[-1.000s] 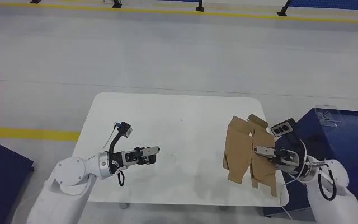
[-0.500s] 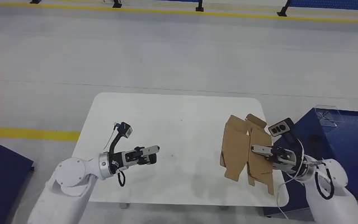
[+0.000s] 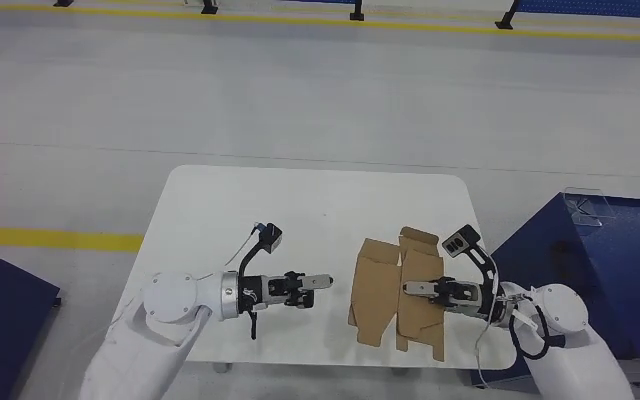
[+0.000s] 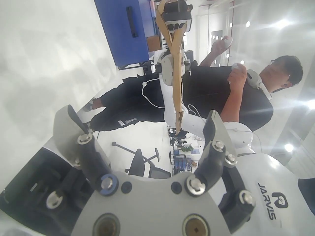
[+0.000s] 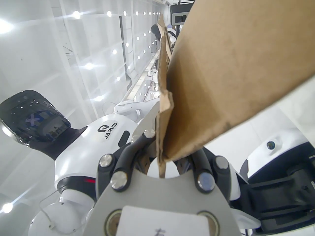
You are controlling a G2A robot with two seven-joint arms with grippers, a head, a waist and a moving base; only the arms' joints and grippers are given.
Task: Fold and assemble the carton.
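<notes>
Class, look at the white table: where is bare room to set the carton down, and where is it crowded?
Bare: the far half of the table, beyond both grippers. Crowded: the near half, where the open left gripper faces the carton held by the right gripper.

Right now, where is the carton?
In the top view, the carton is in the right gripper over the right half of the table, apart from the left gripper.
</notes>
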